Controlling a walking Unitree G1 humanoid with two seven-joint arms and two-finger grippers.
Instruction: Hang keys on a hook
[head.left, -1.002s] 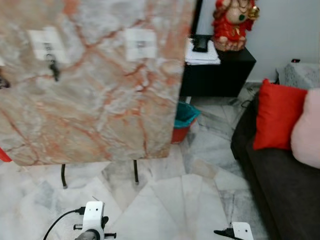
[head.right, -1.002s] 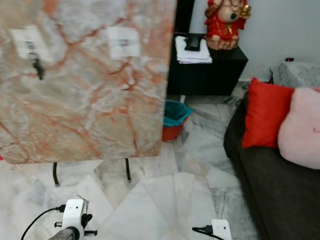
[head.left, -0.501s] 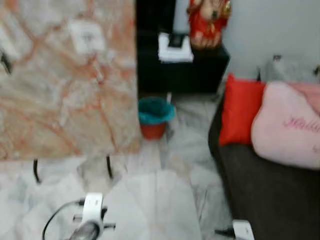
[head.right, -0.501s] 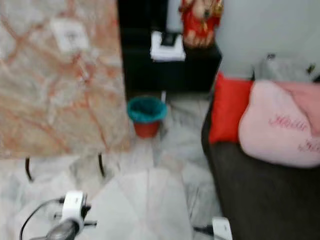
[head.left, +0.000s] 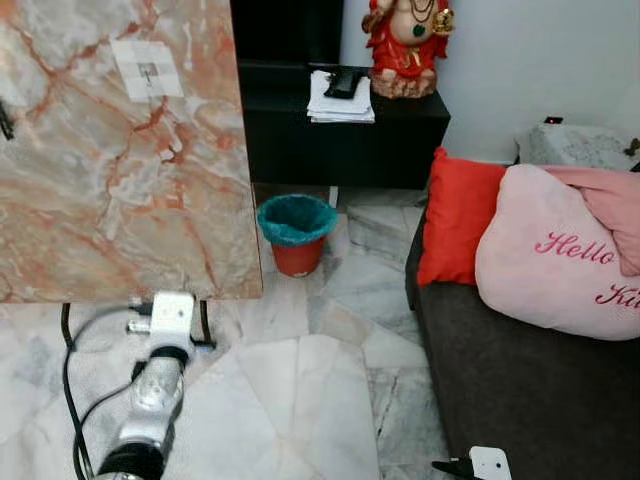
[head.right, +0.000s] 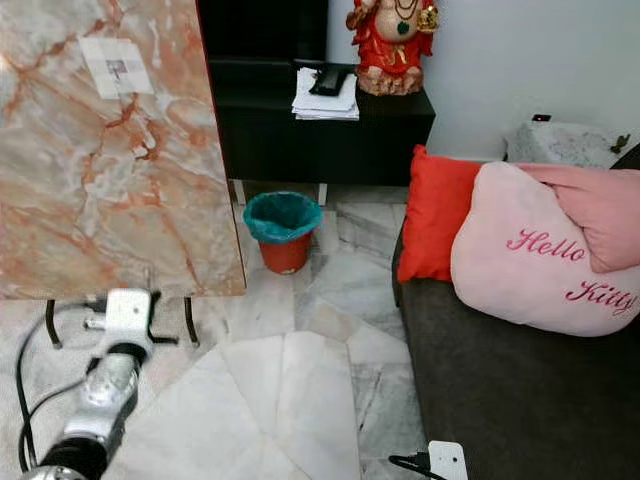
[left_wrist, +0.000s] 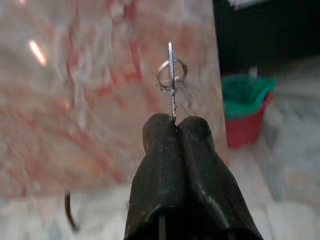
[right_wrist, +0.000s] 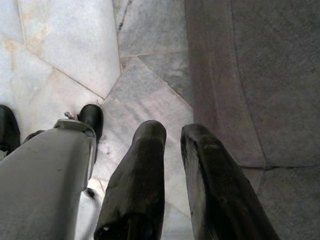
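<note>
While the left arm reaches forward over the pale veined marble floor, its left gripper points at the tall marble-patterned board, a glossy slab streaked with orange and grey. The two rounded black fingers press tightly together, pinching a thin silver key that stands edge-on above the tips, with a small round metal ring threaded through its upper part. The key sits just in front of the board's surface, though whether it touches cannot be told. A white square hook plate is stuck high on the board, well above the arm. The board stands on thin black metal legs.

The right gripper hangs low over the floor tiles beside the dark grey sofa, its matte fingers slightly parted with nothing between them.

Behind the board stand a red bucket with a teal liner, a black cabinet bearing a red figurine, and soft red and pink cushions.
</note>
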